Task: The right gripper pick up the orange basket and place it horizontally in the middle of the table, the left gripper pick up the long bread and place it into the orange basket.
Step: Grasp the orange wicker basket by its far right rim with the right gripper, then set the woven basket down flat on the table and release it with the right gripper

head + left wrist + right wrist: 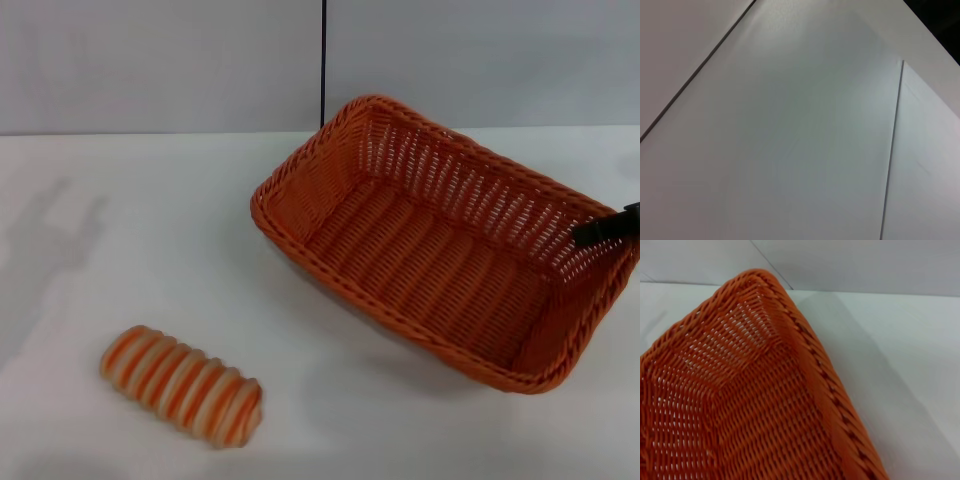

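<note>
The right end effector pinches the far right rim of the orange basket, which sits angled and tilted on the surface, just gripped. The long bread lies well left of the basket, awaiting the unseen left end effector.

even soft light, faint shadows on table.

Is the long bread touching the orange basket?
Apart. The head view shows bare table between the long bread and the orange basket.
</note>
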